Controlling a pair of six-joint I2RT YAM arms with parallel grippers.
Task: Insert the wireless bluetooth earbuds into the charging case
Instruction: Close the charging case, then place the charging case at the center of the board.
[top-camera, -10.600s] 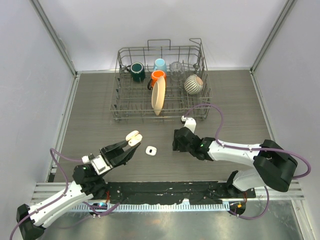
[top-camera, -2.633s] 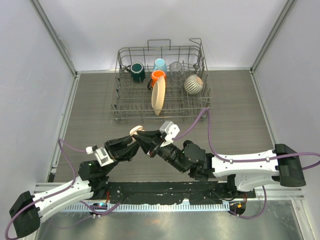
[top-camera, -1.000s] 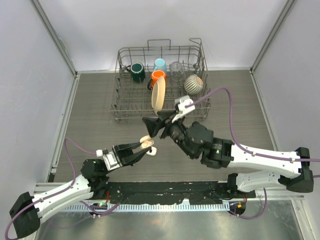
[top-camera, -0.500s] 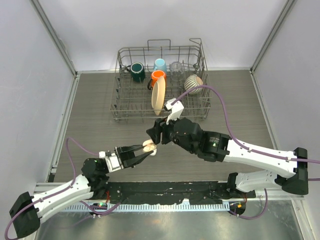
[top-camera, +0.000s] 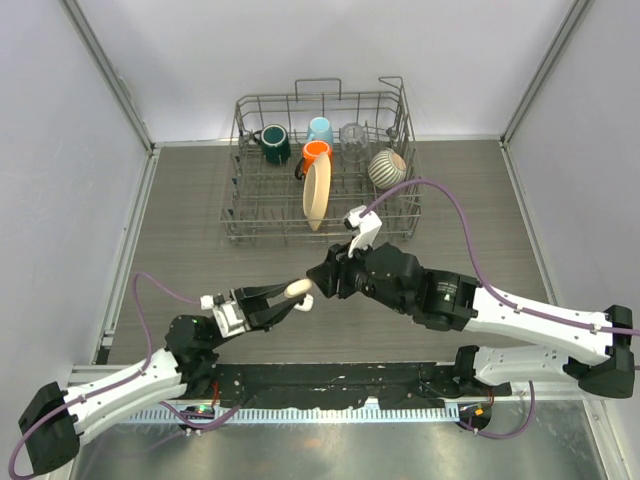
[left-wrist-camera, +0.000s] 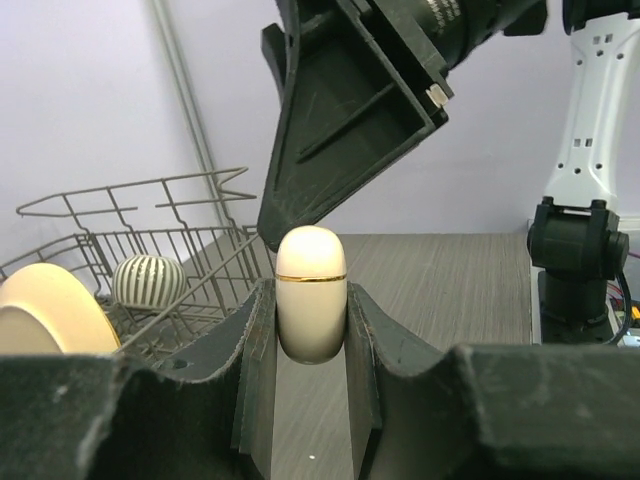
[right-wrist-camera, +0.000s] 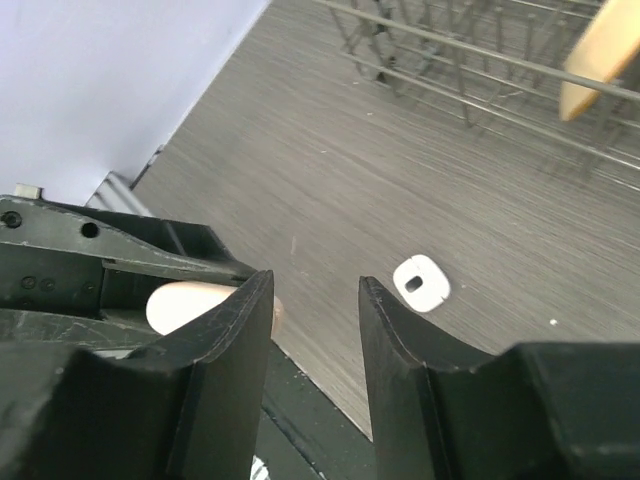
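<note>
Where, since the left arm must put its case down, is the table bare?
Bare table lies left of the dish rack up to the left wall, and right of it, beyond the right arm. The centre is crowded: left gripper, right gripper and charging case.

Bright, even light – soft shadows, near-lens pts blurred.

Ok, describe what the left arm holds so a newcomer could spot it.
From the wire dish rack, come toward the near edge to the left gripper. Its jaws clamp a cream egg-shaped case with a thin gold seam, unlike the flat white rounded-square case lying on the table.
</note>
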